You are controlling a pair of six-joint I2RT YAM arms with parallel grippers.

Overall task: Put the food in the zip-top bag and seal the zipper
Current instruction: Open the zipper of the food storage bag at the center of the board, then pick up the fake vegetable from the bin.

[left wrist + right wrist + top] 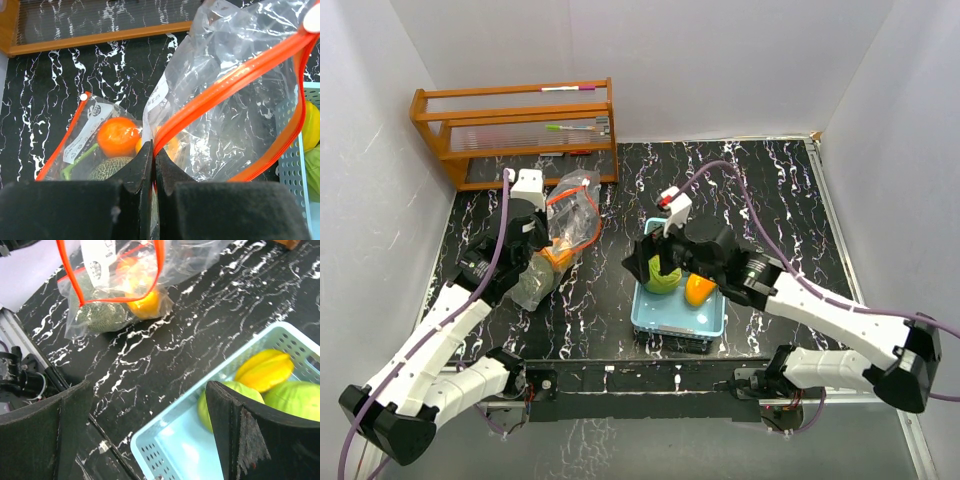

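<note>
The clear zip-top bag (563,232) with an orange zipper strip (235,75) lies left of centre, its mouth open. Inside it are an orange (117,136), a netted melon (106,169) and another orange-yellow piece. My left gripper (152,150) is shut on the bag's zipper edge; it is also in the top view (533,238). My right gripper (148,405) is open and empty, hovering over the back-left part of the light-blue basket (170,422). The basket holds two light-green balls (216,399) (296,397) and a yellow-orange piece (265,371). In the top view the gripper (656,264) is over a green ball (663,280).
A wooden rack (515,130) with pens stands at the back left, behind the bag. White walls close in the black marbled table (790,210) on three sides. The basket (655,322) sits near the table's front edge.
</note>
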